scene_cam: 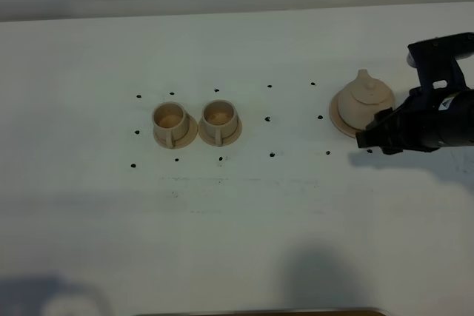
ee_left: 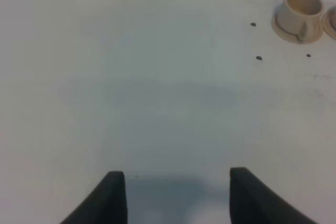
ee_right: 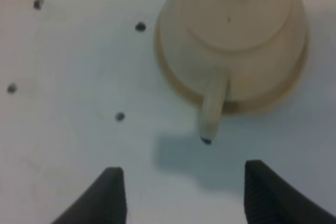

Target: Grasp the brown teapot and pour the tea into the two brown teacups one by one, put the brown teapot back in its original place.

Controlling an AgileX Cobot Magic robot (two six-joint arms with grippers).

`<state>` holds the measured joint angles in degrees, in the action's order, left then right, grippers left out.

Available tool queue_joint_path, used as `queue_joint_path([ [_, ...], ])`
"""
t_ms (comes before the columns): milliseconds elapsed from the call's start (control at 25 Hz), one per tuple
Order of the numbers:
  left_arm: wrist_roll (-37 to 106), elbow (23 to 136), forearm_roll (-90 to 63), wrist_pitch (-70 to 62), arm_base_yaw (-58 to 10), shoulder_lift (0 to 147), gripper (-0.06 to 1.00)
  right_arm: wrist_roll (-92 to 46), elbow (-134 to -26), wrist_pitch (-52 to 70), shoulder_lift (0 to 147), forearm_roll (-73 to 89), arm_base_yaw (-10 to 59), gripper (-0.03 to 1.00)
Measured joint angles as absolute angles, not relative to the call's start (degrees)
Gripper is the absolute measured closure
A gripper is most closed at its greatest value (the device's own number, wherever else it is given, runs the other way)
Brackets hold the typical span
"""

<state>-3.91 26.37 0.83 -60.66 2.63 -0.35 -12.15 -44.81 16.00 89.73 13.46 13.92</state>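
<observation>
Right hand (ee_right: 184, 169) spread; one teapot (ee_right: 231, 40); two teacups (scene_cam: 169, 118) (scene_cam: 218, 116).

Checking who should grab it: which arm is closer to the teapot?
Right. Its open jaws face the handle of the teapot, close by; the left arm's jaws hang over table beyond the teacups.

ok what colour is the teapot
The brown teapot is a plain pale beige-tan with no pattern. It shows best in the right wrist view.
</observation>
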Motion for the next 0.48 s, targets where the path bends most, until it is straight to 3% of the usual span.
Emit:
queue_joint_path([
  [480, -3.9, 26.4, 0.8, -60.7, 2.6, -0.3, 0.44, 1.3, -46.3, 13.1, 90.8, 5.8, 13.9, 0.49],
])
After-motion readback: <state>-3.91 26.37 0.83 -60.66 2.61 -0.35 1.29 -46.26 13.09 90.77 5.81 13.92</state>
